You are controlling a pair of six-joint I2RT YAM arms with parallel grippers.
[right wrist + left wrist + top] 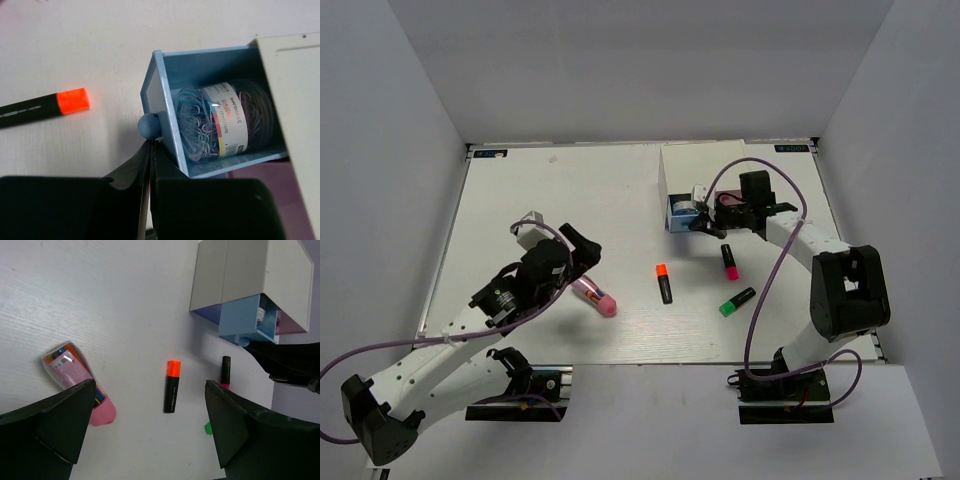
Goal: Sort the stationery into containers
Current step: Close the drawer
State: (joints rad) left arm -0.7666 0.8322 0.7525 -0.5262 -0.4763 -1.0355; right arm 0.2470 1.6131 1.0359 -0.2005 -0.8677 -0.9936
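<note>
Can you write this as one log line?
left gripper: open near pink tube; right gripper: shut at drawer knob; blue drawer: open, clips inside

A white, faintly grained surface (570,190) is boxed in by plain pale grey walls: a back wall (640,60) at 12 o'clock, side walls at 9 o'clock (380,150) and 3 o'clock (910,130). The light is soft and even, and the shadows are faint.
</note>
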